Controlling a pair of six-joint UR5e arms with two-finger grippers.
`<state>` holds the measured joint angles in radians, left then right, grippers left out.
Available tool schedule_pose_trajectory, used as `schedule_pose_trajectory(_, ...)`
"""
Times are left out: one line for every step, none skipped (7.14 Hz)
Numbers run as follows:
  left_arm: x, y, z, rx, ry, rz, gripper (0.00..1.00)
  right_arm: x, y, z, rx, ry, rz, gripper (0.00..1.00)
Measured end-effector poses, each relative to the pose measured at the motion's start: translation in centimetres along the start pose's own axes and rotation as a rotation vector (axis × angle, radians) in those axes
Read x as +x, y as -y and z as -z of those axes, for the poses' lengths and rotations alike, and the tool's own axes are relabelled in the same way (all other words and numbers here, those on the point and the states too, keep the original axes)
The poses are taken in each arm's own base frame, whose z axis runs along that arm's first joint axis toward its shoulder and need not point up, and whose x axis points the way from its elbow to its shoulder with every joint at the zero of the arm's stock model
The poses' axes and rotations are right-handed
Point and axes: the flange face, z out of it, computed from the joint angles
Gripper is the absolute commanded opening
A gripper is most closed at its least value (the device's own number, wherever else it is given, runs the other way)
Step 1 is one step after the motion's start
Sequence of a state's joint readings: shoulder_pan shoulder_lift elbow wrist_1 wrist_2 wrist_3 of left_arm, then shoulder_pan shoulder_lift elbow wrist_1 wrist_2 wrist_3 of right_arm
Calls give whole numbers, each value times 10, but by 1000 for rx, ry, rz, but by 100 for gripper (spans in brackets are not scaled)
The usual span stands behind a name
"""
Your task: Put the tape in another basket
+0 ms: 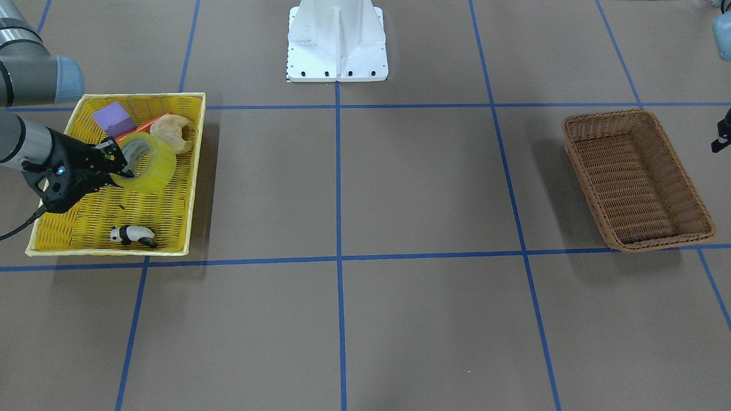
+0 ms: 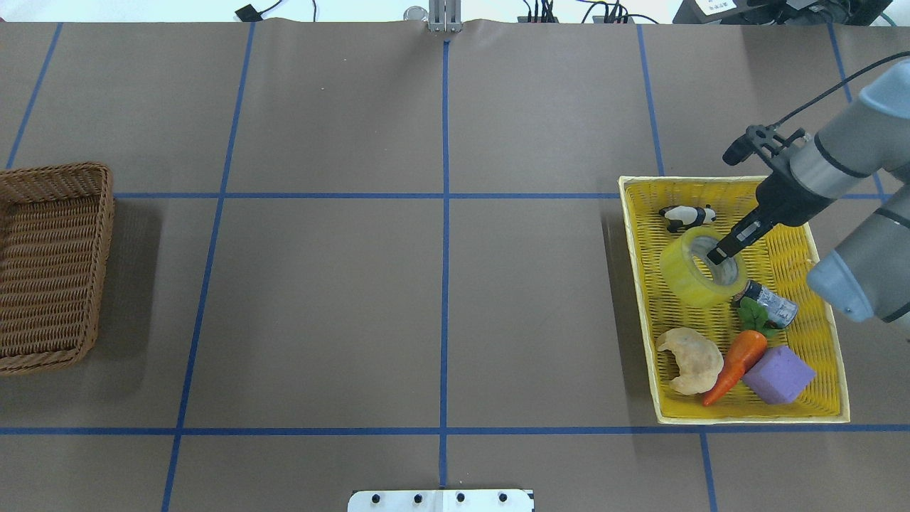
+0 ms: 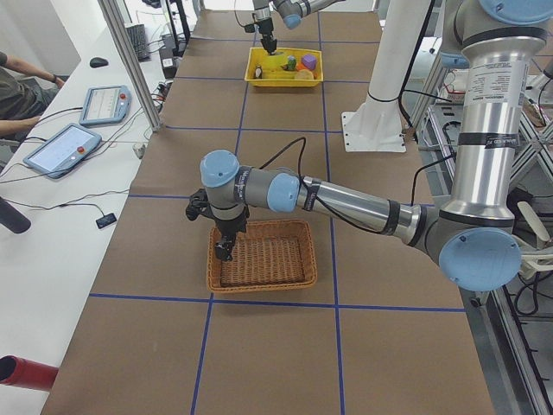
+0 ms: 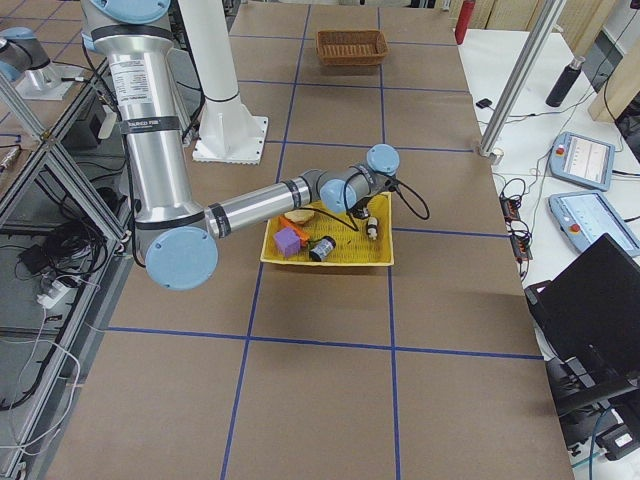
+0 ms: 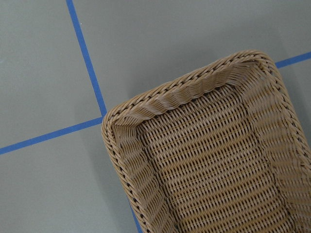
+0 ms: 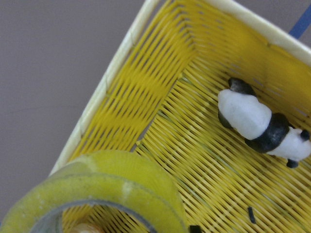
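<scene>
Yellow woven tray (image 2: 753,418), overhead: panda (image 2: 687,215) at 11 o'clock, croissant (image 2: 691,360) at 7, purple block (image 2: 778,375) at 5. Carrot (image 2: 738,361) beside block.

tape (image 1: 149,162): wide translucent yellow roll, grey-white core; tilted, hole facing up and sideways; wall pinched by right gripper (image 1: 121,165), one finger inside core; over yellow tray (image 1: 85,228).
basket (image 1: 634,182): deep brown wicker rectangle, rolled rim, upright on table, well apart from tape, at opposite end.
</scene>
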<state>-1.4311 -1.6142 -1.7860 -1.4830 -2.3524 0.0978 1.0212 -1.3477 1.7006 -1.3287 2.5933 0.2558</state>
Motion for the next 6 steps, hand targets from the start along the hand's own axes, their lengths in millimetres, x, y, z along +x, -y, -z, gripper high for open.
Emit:
schedule_pose_trajectory(7, 5, 2, 17, -47, 18, 98, -19, 22, 7, 10, 43, -47, 0)
schedule_pose_trajectory(15, 8, 5, 37, -97, 57, 98, -35, 38, 11, 1, 103, -75, 0)
schedule_pose_trajectory(22, 11, 6, 52, -132, 88, 98, -50, 46, 15, -20, 177, -81, 0)
schedule_pose_trajectory(28, 13, 5, 58, -151, 104, 98, -67, 50, 19, -40, 251, -62, 0)
schedule_pose_trajectory(32, 14, 4, 58, -159, 109, 98, -90, 51, 20, -60, 314, -19, 0)
schedule_pose_trajectory(34, 14, 3, 58, -162, 114, 98, -119, 48, 14, -87, 357, 16, 0)
